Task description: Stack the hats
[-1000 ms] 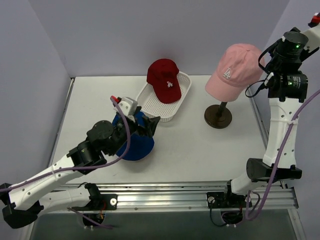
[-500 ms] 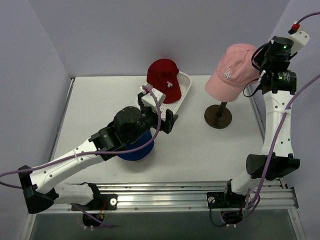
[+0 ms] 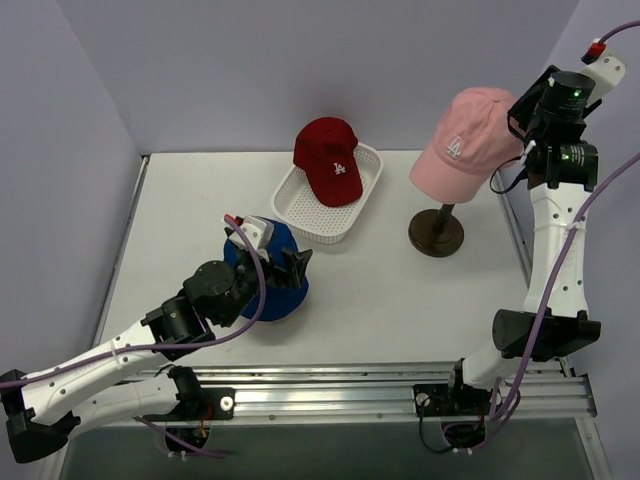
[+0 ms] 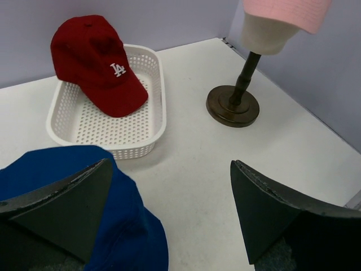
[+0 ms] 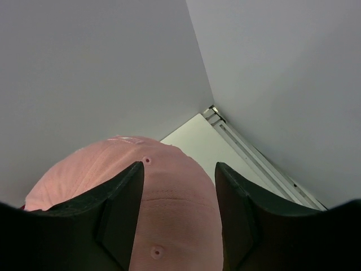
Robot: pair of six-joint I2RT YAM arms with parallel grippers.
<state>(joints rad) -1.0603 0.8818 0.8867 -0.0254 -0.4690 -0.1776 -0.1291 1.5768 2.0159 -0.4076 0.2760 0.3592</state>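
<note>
**Blue, red and pink against white**

The bucket hat [image 3: 268, 282] is showing plain royal blue all over. The red cap [image 3: 328, 160] is coming through dark red with a white "LA" logo. The basket [image 3: 310, 215] under it is gleaming white, patterned with rows of small holes. The pink cap [image 3: 468, 140] is glowing pale pink and also wearing a white logo. The mannequin head [image 4: 268, 35] beneath is reading cream. The stand [image 3: 436, 236] is looking dark brown, the table [image 3: 400, 290] white, and the walls [image 3: 300, 70] are showing a flat lilac-grey.

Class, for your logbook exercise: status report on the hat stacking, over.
Left gripper open, empty, over blue bucket hat. Right gripper open over pink cap on mannequin head. Red cap in basket; nothing stacked, nothing blocking.
</note>
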